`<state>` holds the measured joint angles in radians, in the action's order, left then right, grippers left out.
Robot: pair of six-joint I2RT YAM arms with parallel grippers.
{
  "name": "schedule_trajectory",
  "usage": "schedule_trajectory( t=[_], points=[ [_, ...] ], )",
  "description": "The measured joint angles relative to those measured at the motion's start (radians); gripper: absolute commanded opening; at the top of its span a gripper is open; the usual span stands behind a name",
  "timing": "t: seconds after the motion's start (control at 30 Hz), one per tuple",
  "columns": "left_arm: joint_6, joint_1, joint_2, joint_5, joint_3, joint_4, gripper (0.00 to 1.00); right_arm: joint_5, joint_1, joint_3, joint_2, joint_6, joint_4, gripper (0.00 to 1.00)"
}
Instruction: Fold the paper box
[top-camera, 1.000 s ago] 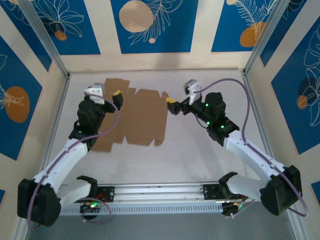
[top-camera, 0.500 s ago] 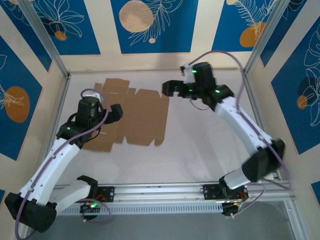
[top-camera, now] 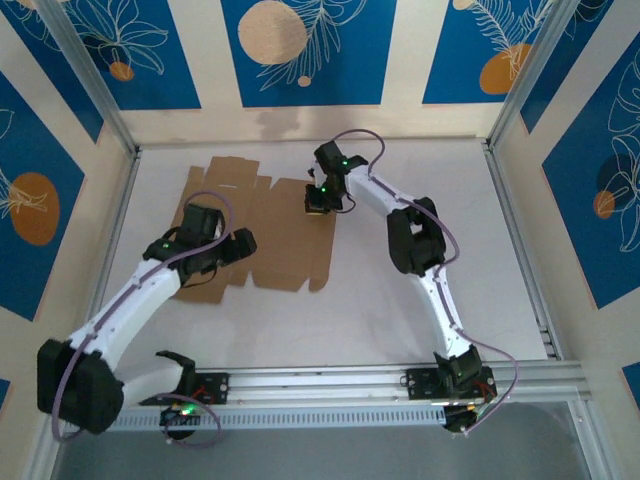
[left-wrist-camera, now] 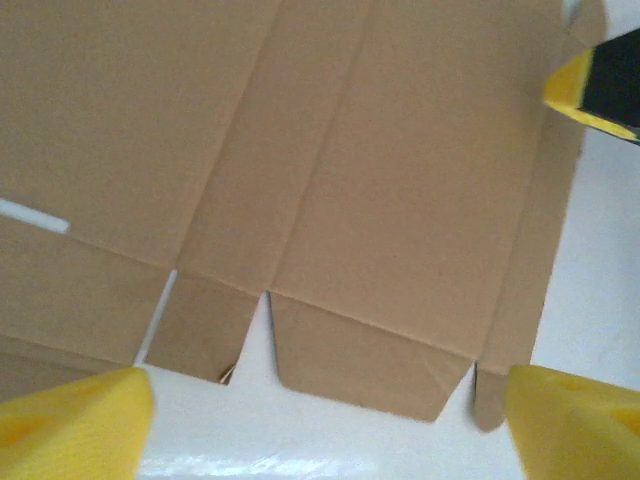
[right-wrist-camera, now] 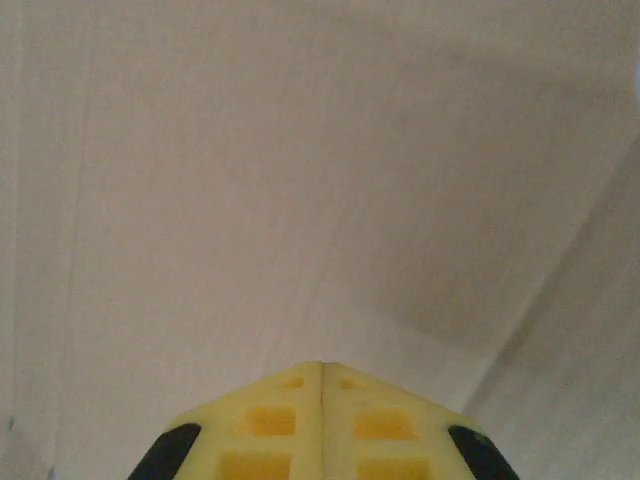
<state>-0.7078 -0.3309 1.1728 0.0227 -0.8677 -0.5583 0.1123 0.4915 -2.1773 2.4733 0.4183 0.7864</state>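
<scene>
The flat brown cardboard die-cut box (top-camera: 285, 235) lies unfolded on the white surface (top-camera: 420, 290), left of centre and towards the far side from overhead. Close in, the left wrist camera picks out its creases, flaps and slits, with the left fingers (left-wrist-camera: 70, 420) spread wide either side of a flapped edge. Overhead, the right fingers (top-camera: 318, 203) sit at the box's right edge. Their own camera shows them pressed together, nothing pinched.

Right gripper (top-camera: 318, 200) swings in from the right side, down and across, and lands at the far right corner of the flat brown cardboard die-cut box (top-camera: 290, 235), its yellow fingers (right-wrist-camera: 285, 420) snapped together. Left gripper (top-camera: 238, 248) drops from the far left panels toward the near edge.
</scene>
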Motion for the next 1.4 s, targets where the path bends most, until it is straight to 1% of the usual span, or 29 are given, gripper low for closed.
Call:
schedule_trajectory(
  t=[0.07,0.1,0.13,0.17,0.23,0.33,0.37,0.57,0.73,0.93,1.03,1.13,1.3,1.37,1.4],
  points=[
    [-0.027,0.022,0.052,0.013,0.016,0.032,0.61,-0.005,-0.007,-0.088,0.058,-0.002,0.018,0.00],
    [-0.042,0.033,0.078,0.022,0.024,0.048,0.51,-0.011,-0.009,-0.114,0.075,-0.001,0.025,0.00],
    [-0.051,0.042,0.098,0.029,0.030,0.058,0.43,-0.016,-0.010,-0.129,0.086,0.002,0.032,0.00],
    [-0.062,0.051,0.118,0.037,0.032,0.068,0.37,-0.024,-0.012,-0.132,0.091,0.003,0.038,0.00],
    [-0.096,0.070,0.162,0.055,0.033,0.099,0.18,-0.040,-0.018,-0.131,0.095,0.010,0.056,0.00],
    [-0.143,0.090,0.217,0.077,0.037,0.159,0.02,-0.060,-0.028,-0.081,0.082,0.021,0.034,0.00],
    [-0.154,0.092,0.236,0.081,0.037,0.176,0.00,-0.069,-0.029,-0.059,0.069,0.022,0.022,0.00],
    [-0.272,0.093,0.385,0.096,0.045,0.281,0.00,-0.107,-0.049,0.102,-0.022,0.037,-0.037,0.00],
    [-0.361,0.093,0.480,0.097,0.026,0.329,0.00,-0.141,-0.069,0.371,-0.174,0.081,-0.151,0.00],
    [-0.383,0.102,0.592,0.081,-0.093,0.360,0.00,-0.183,-0.059,0.707,-0.378,0.119,-0.282,0.00],
    [-0.376,0.111,0.661,0.081,-0.177,0.359,0.00,-0.196,-0.025,0.829,-0.463,0.130,-0.299,0.00],
    [-0.355,0.115,0.718,0.085,-0.249,0.354,0.00,-0.188,0.026,0.913,-0.525,0.134,-0.298,0.00],
    [-0.297,0.121,0.770,0.096,-0.338,0.309,0.00,-0.154,0.141,0.957,-0.563,0.137,-0.254,0.00],
    [-0.271,0.120,0.771,0.105,-0.342,0.290,0.02,-0.130,0.168,0.964,-0.567,0.143,-0.243,0.01],
    [-0.250,0.120,0.769,0.107,-0.343,0.284,0.05,-0.109,0.179,0.968,-0.569,0.151,-0.240,0.03]
  ],
)
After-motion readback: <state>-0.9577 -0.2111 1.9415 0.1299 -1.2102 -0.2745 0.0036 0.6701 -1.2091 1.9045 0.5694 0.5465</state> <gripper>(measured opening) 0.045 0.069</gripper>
